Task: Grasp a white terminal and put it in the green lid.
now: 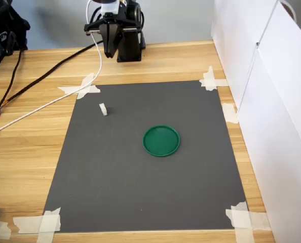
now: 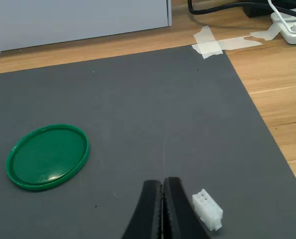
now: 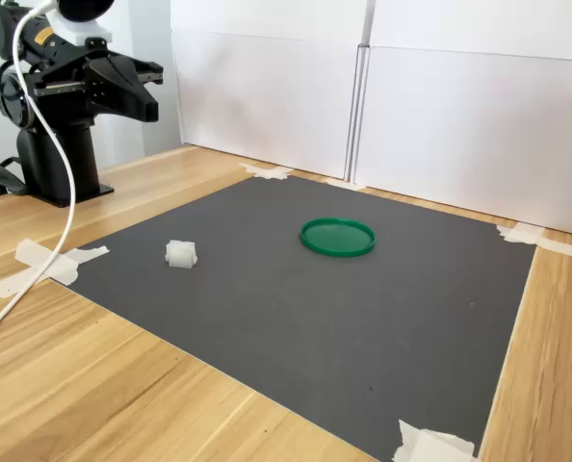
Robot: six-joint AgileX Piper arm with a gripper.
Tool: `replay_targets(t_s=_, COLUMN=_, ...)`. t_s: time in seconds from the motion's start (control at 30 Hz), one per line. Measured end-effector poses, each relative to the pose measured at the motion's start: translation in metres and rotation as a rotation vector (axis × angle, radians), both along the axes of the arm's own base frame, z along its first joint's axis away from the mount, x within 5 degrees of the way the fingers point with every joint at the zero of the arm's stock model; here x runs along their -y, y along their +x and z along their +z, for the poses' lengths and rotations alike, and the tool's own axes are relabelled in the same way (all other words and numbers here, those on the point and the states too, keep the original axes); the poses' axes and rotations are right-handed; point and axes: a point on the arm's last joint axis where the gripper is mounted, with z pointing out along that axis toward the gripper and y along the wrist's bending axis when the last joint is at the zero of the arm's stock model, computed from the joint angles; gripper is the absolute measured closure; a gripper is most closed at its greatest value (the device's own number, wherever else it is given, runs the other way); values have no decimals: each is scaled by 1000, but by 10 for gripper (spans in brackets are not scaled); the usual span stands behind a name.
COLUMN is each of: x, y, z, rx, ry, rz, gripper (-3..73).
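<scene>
one white terminal [image 1: 103, 109] lies on the dark mat [image 1: 140, 197], well apart from the green lid [image 1: 161, 140]. my gripper [image 2: 163, 199] is raised back near my base, not above it, jaws together. grasp not yet begun; next i must open, centre over it, descend.
</scene>
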Motion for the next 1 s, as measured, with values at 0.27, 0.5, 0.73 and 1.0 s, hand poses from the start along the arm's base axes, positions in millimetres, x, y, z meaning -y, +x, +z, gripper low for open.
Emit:
replay_targets(t_s=0.27, x=0, y=0, z=0, rx=0, ry=3, rz=0, gripper=717)
replay_targets(t_s=0.5, x=0, y=0, z=0, rx=1, ry=4, rz=0, gripper=717)
replay_targets(t_s=0.73, x=0, y=0, z=0, rx=1, ry=6, rz=1, gripper=717)
replay_targets(t_s=1.0, x=0, y=5, z=0, rx=-62, ry=31, rz=2, gripper=717)
